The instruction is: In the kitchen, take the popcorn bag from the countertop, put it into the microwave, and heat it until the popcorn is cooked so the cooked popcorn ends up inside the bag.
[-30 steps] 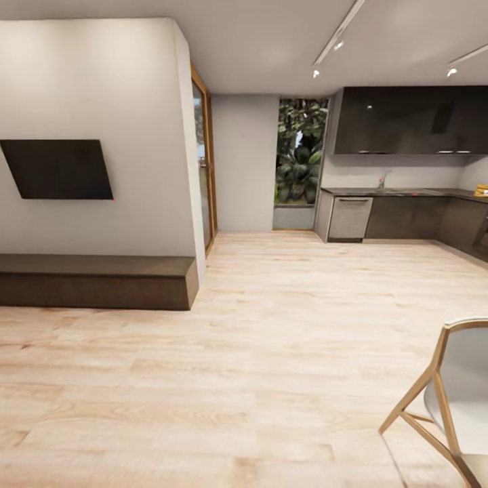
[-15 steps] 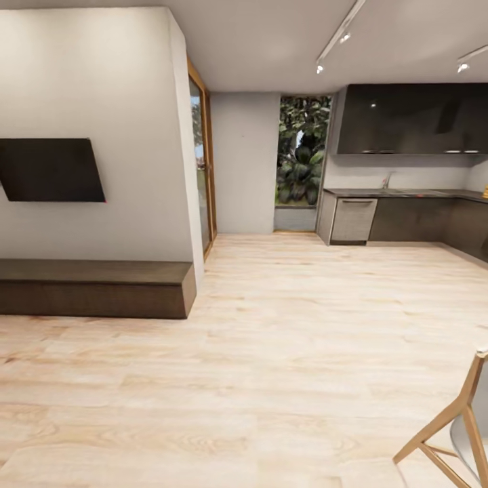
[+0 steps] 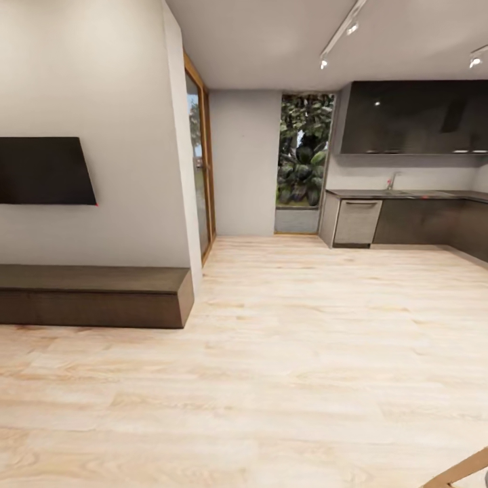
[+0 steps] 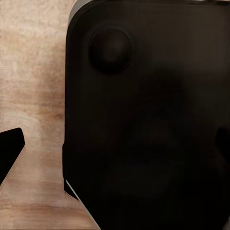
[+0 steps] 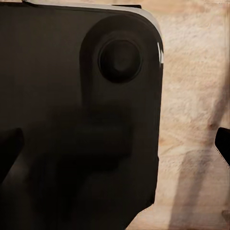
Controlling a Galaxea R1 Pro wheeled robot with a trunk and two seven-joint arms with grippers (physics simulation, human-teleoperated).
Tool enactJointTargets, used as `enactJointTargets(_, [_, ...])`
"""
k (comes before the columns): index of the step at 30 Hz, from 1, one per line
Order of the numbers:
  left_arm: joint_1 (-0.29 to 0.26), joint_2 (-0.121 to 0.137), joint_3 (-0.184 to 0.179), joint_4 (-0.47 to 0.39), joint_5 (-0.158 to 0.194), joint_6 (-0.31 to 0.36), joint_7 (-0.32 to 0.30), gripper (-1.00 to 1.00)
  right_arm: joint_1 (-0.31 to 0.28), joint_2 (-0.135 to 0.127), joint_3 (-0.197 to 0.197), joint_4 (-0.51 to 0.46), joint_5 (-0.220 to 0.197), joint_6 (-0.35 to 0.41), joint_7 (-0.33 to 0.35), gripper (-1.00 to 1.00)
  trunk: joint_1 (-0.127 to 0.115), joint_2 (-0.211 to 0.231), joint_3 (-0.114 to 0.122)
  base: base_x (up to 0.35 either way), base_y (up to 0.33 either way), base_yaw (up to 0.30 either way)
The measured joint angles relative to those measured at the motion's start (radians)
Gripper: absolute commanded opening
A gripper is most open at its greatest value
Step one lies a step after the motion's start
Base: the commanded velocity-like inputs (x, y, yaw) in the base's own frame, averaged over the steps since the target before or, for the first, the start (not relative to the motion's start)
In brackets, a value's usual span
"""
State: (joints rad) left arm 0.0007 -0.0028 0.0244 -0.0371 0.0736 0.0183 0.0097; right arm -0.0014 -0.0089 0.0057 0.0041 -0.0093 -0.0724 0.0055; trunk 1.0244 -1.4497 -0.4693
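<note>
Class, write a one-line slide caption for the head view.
Wood floor leading to a dark kitchen with a grey countertop, a wall TV and low bench on the left.

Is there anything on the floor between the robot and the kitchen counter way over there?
Nothing visible blocks the way: bare wooden floor runs up to the countertop at the far right. A low dark bench sits off to the left.
</note>
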Motion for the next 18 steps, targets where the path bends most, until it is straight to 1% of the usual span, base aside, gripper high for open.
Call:
enactJointTargets(8, [0.000, 0.000, 0.000, 0.000, 0.000, 0.000, 0.000, 1.00, 0.000, 0.001, 0.003, 0.000, 0.011, -0.003, 0.000, 1.00, 0.000, 0.000, 0.000, 0.328, 0.000, -0.008])
enactJointTargets(11, [0.000, 0.000, 0.000, 0.000, 0.000, 0.000, 0.000, 1.00, 0.000, 0.002, 0.003, 0.000, 0.009, -0.003, 0.000, 1.00, 0.000, 0.000, 0.000, 0.328, 0.000, -0.180])
enactJointTargets(18, [0.000, 0.000, 0.000, 0.000, 0.000, 0.000, 0.000, 1.00, 0.000, 0.000, 0.001, 0.000, 0.005, -0.003, 0.000, 1.00, 0.000, 0.000, 0.000, 0.328, 0.000, -0.240])
